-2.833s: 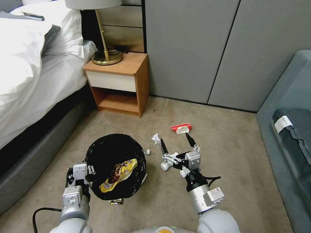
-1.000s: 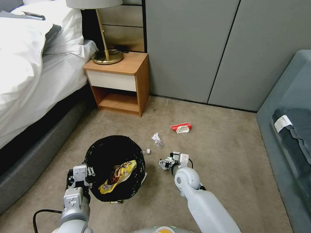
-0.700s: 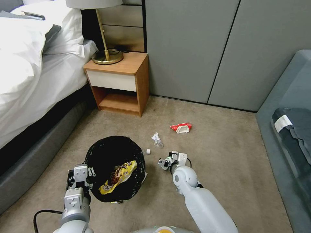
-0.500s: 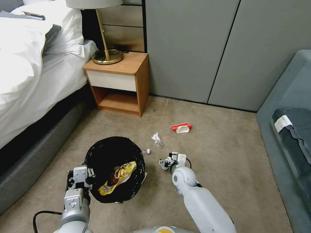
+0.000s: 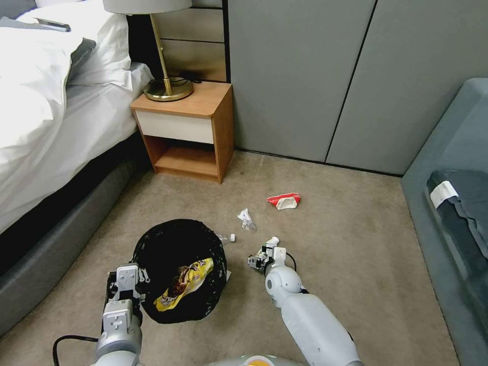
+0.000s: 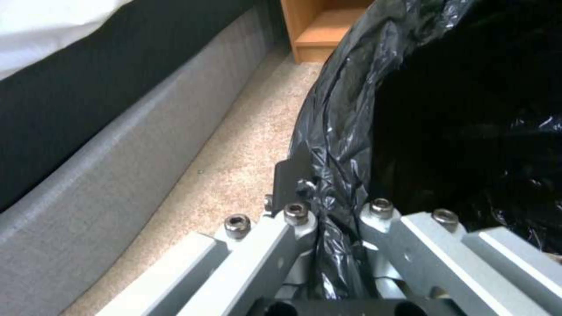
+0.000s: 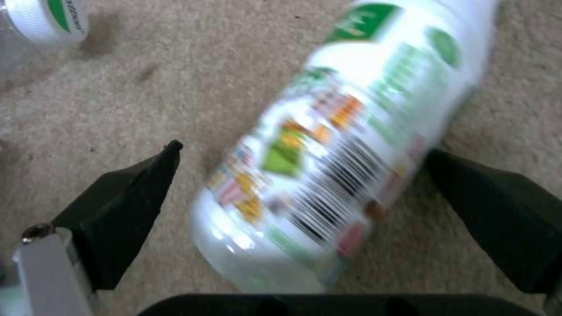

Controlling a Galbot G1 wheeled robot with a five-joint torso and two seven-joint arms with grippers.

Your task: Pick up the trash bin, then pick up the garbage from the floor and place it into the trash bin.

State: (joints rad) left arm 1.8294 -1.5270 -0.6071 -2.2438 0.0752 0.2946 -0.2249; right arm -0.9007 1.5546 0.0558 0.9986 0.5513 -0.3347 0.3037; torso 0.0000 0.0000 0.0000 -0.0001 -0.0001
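1. The floor (image 5: pixel 356 234), beige carpet, is bounded by a bed (image 5: pixel 46 127) on the bin's left, grey wall panels (image 5: pixel 315 76) beyond it and a blue-grey sofa (image 5: pixel 452 203) far to its right; the widest bare stretch lies right of the bin, between the litter and the sofa.
2. A wooden nightstand (image 5: pixel 188 132) with a brass lamp (image 5: pixel 165 76) stands beyond the trash bin, against the wall beside the bed.
3. The trash bin (image 5: pixel 178 269), lined with a black bag, sits near the bed's grey base, with a strip of carpet between them. A yellow snack wrapper (image 5: pixel 185 284) lies inside.
4. The left tool (image 6: pixel 336 228) is pinching the bin's bag-covered rim (image 6: pixel 340 131) on the near-left side, fingers pressed together on the plastic.
5. The right tool (image 7: pixel 304 219) is low over the carpet just right of the bin, its black fingers (image 7: pixel 117 210) spread on either side of a white labelled bottle (image 7: pixel 345 131) lying on the floor; the right pad looks to be touching it, the left stands apart.
6. Beyond the bin's right rim lie a white crumpled tissue (image 5: pixel 245 219), a red-and-white packet (image 5: pixel 283 201) farther off, and a small capped clear bottle (image 5: pixel 226 237) just beside the rim.
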